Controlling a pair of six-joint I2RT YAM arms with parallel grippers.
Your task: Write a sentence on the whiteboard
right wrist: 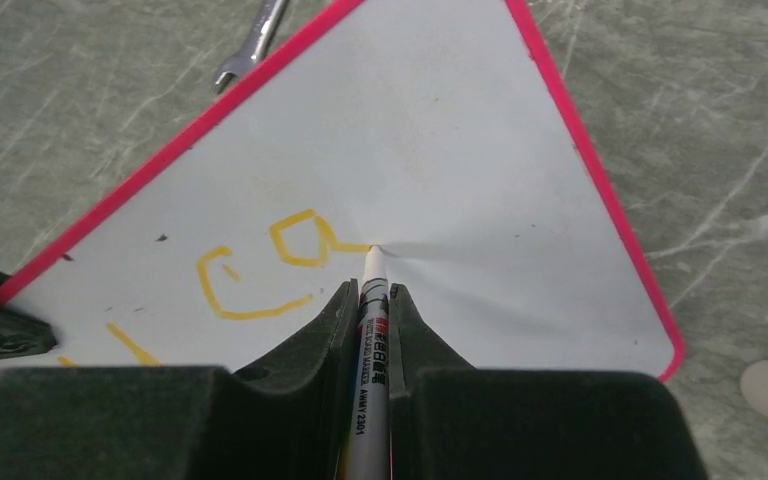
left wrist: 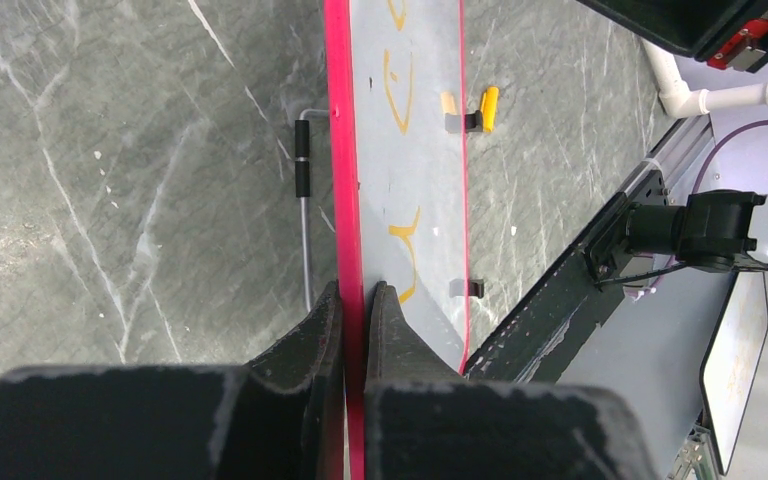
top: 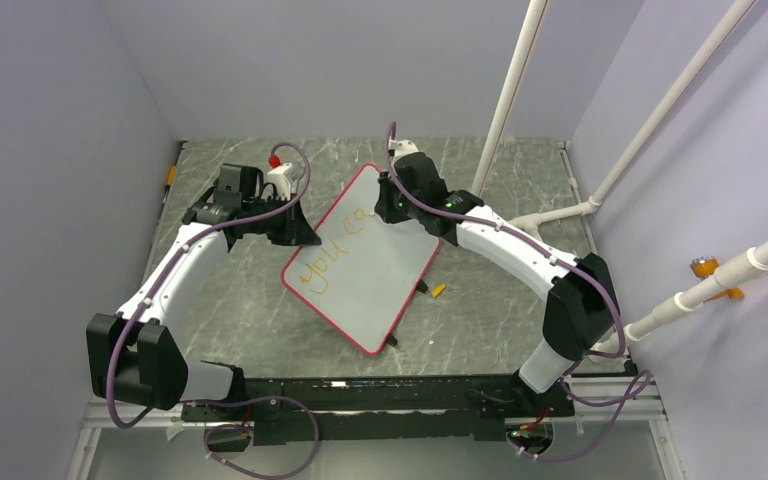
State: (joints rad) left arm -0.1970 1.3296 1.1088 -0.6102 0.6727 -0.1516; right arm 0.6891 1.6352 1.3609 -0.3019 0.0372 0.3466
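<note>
Left fingers (left wrist: 385,322) pinch the red edge of the one whiteboard (top: 370,262), askew mid-bench (top: 260,310). One orange sentence (top: 318,271): "you ca". Right fingers (right wrist: 328,322) clamp one marker (right wrist: 373,330), tip touching the board. One yellow cap (top: 438,291) lies just right.

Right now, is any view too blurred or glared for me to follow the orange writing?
Top external: evenly lit, no glare, but the sentence on the whiteboard is small and faint. Right wrist: marker tip and strokes sharp. Left wrist: board steeply foreshortened, letters unreadable.
</note>
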